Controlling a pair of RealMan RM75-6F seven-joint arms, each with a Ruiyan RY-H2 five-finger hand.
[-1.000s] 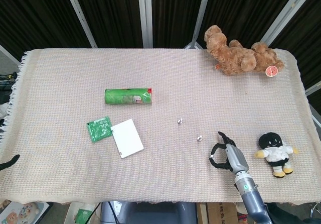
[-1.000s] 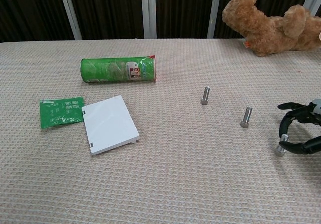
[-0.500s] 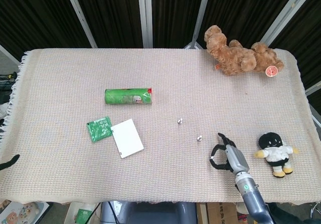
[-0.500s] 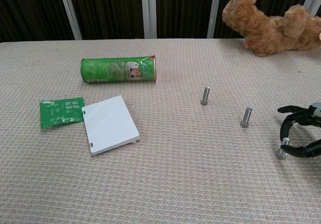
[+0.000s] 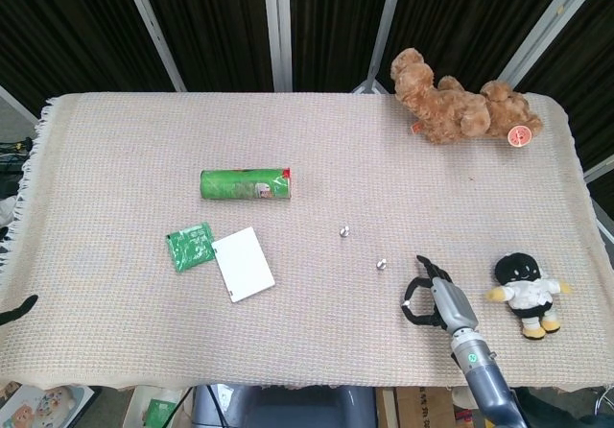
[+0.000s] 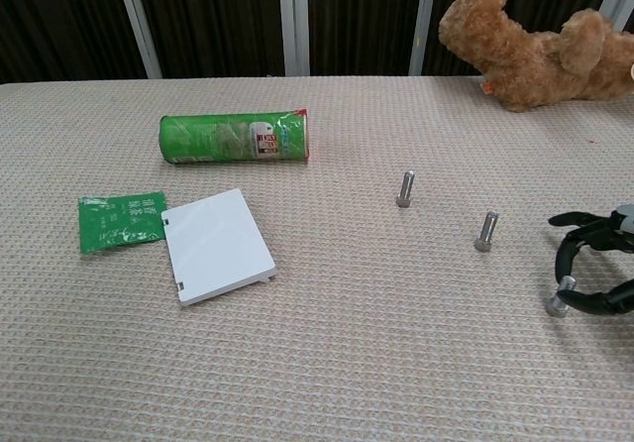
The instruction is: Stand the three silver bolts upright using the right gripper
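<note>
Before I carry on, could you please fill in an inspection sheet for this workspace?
Surface: woven beige cloth covering the table.
Job's things: two bolts upright, far bolt and middle bolt; third bolt tilted at the right hand's fingers.
Clutter: green can lying on its side; green packet beside a white card; brown teddy at the far right; small black-and-white doll by the right edge.
Hands: right hand at the third bolt, grip unclear; left hand raised at the far left edge.
Cables: black cables below the table's front edge.
Surroundings: dark curtains with pale bars behind the table.
</note>
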